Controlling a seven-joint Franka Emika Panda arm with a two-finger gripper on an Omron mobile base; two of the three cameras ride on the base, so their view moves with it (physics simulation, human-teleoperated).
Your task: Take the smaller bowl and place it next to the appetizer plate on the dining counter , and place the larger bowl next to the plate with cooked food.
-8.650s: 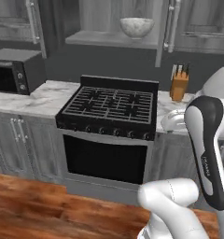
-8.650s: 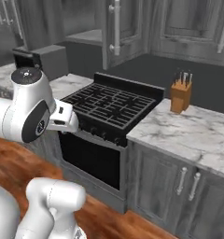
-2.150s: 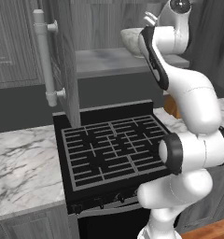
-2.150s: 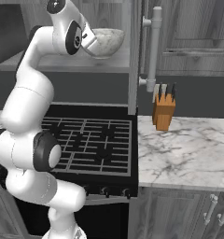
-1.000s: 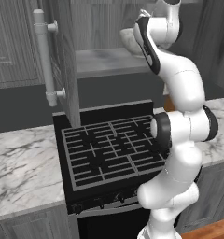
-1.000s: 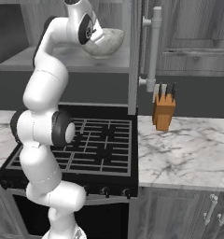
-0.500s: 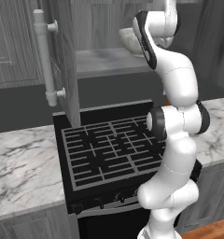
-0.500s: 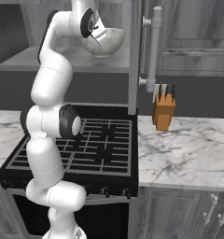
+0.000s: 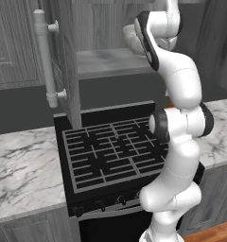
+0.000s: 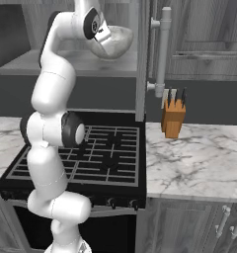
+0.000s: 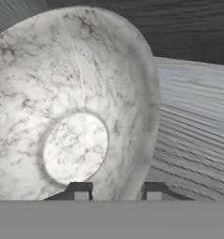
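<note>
Speckled grey-white stone filled the hand view: the larger bowl (image 11: 72,107), wide and round with a pale, flat circular base inside and a smooth curved rim. It sat on the grey wood-grained cabinet shelf (image 10: 76,62) above the black grated stove (image 10: 86,155). The gripper (image 11: 116,192) straddled the near rim, one dark fingertip inside and one outside, jaws parted just wide enough for the wall; whether they pressed on it I couldn't tell. A wooden knife block (image 10: 173,117) stood on the veined marble counter (image 10: 199,163).
</note>
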